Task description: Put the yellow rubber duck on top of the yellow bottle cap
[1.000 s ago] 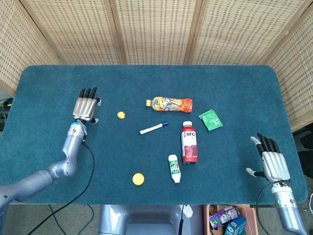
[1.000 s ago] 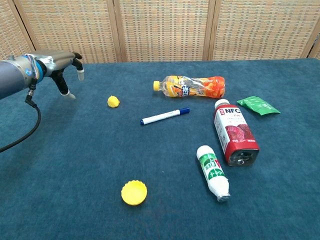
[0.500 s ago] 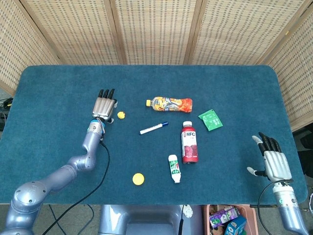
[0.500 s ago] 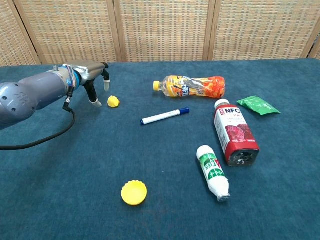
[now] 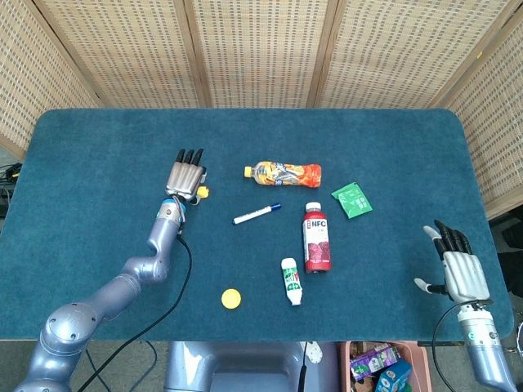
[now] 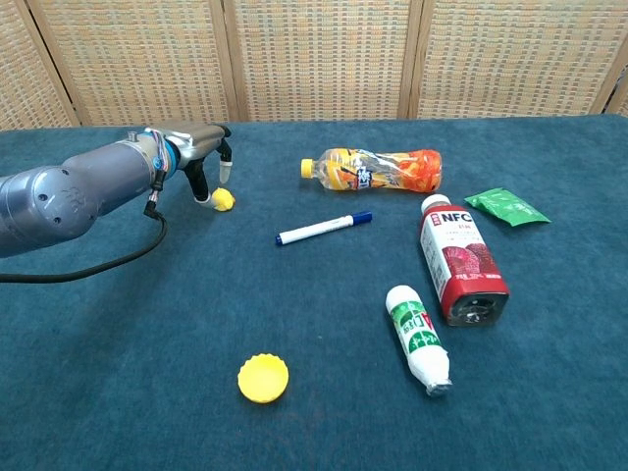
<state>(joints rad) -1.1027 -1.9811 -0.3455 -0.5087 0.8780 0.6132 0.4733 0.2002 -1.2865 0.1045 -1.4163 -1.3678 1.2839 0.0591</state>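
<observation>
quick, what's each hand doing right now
Left hand: open, fingers spread over the rubber duck, not gripping it.
Right hand: open, holding nothing.

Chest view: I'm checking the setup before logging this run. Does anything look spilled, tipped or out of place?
No spill shows. All three bottles lie on their sides: the orange drink bottle, the red NFC bottle and the small white bottle. The yellow bottle cap lies alone, open side up.

Left hand (image 5: 184, 178) reaches forward on an outstretched arm, palm down, fingers bent down and apart. Right hand (image 5: 462, 273) is held above the table, fingers spread, holding nothing.
</observation>
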